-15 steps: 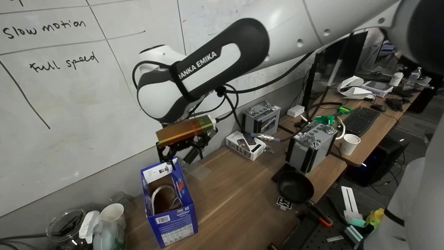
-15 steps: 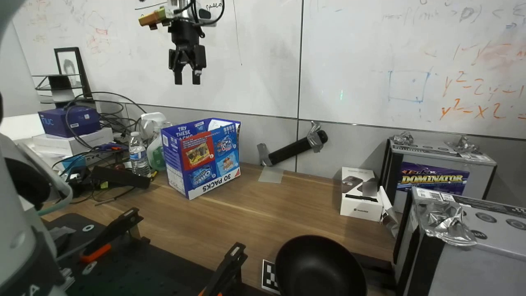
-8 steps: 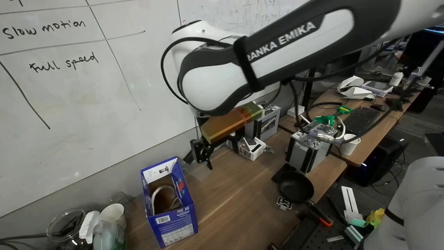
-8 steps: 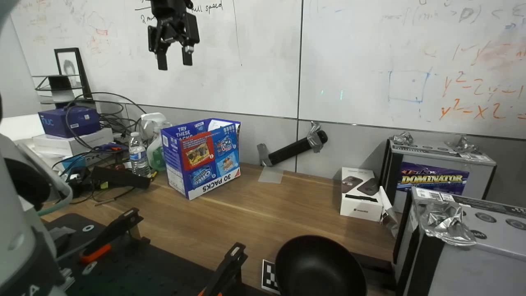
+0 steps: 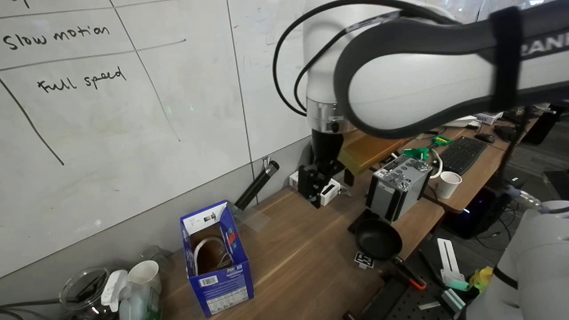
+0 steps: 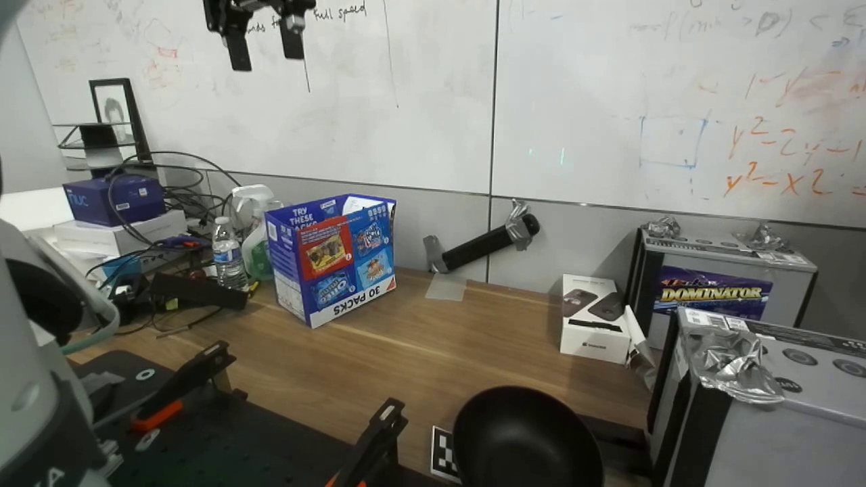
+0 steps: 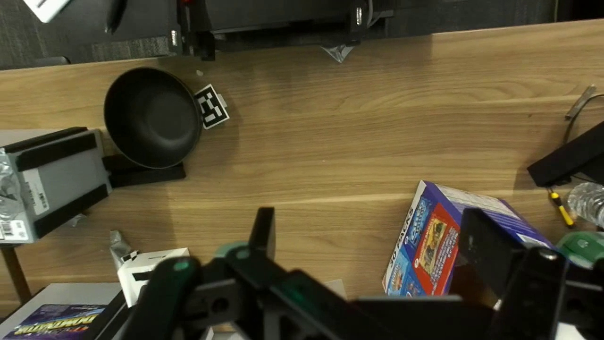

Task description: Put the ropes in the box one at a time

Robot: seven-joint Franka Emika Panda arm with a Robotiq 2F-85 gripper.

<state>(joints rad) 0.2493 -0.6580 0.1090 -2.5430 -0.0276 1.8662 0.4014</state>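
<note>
The blue box (image 5: 223, 289) stands upright and open at the top on the wooden table, and its printed side shows in an exterior view (image 6: 346, 264). White rope (image 5: 209, 239) lies in loops inside it, against the brown interior. No rope shows outside the box. My gripper (image 5: 332, 192) is open and empty, high above the table and away from the box. Its spread fingers also show at the top of an exterior view (image 6: 266, 54). In the wrist view the fingers (image 7: 370, 226) are wide apart, and one finger covers part of the box (image 7: 434, 245).
A black pan (image 6: 528, 439) sits near the table's front edge beside a marker card. Grey battery units (image 5: 395, 191) and a white phone box (image 6: 594, 325) stand on one side. A spray bottle (image 6: 257, 237) and water bottle (image 6: 229, 253) stand by the box. Black clamps (image 6: 372, 439) edge the table.
My gripper has moved away from above the box, rightward in an exterior view and upward in an exterior view. It stays open and empty. The box and the rope in it have not moved.
</note>
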